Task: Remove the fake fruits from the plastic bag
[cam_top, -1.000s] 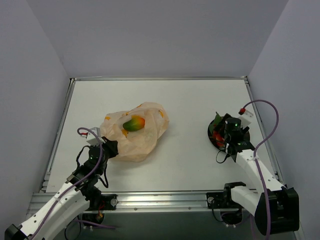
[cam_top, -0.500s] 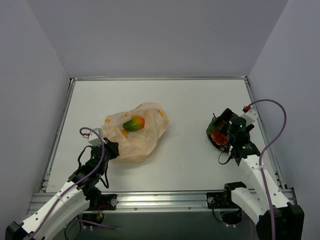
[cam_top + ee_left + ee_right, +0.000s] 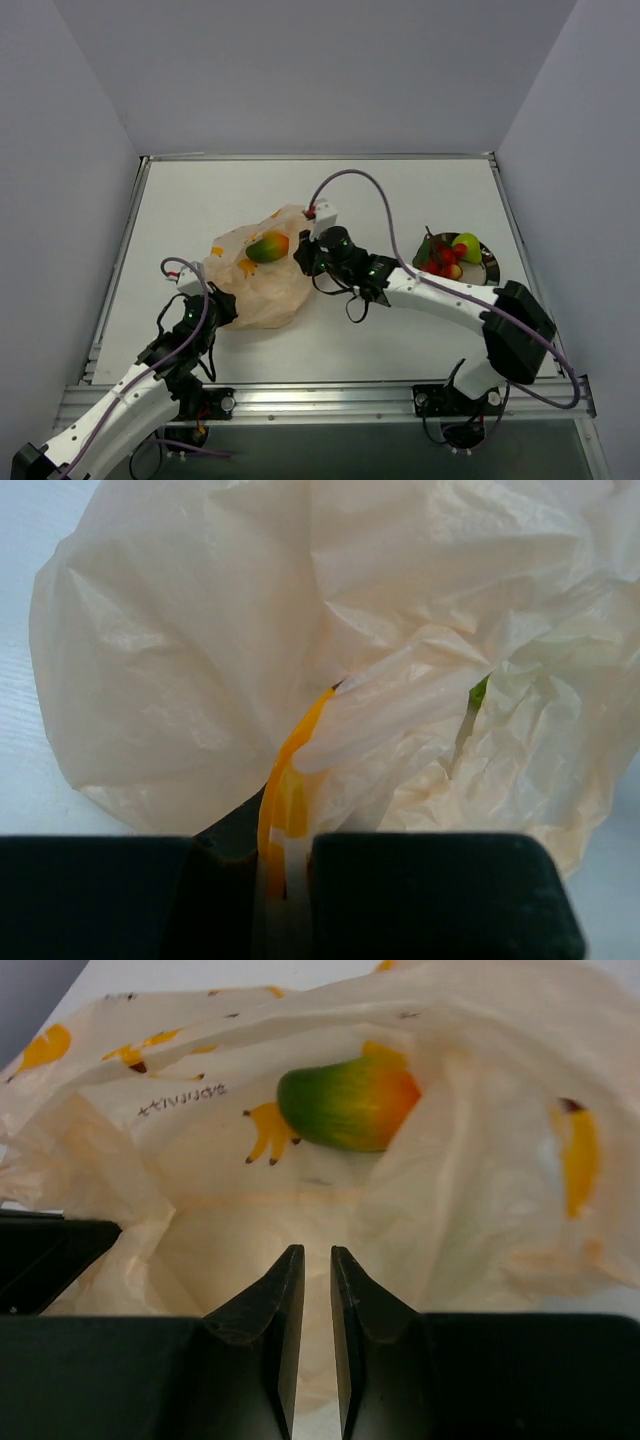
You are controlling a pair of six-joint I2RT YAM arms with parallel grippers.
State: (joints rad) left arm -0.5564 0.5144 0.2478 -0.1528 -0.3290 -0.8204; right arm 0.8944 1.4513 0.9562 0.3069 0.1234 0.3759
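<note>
From above: crinkly bag [image 3: 262, 290], green-orange fruit [image 3: 267, 246] inside; more on plate [image 3: 487, 270] right of bag. Left wrist: left gripper [image 3: 285, 850] clamped on bag. Right wrist: right gripper [image 3: 317, 1260] nearly together at bag's mouth. Fruit probably light, hard, slippery; best pinched across middle.

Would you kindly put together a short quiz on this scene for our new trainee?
1. True or false: the left hand is shut on the plastic bag's handle.
2. Fill in: the right hand points into the bag's ____.
3. Where is the green-orange fruit? A inside the bag; B in the left hand; C in the right hand.
Key: 1 true; 2 mouth; 3 A.
</note>
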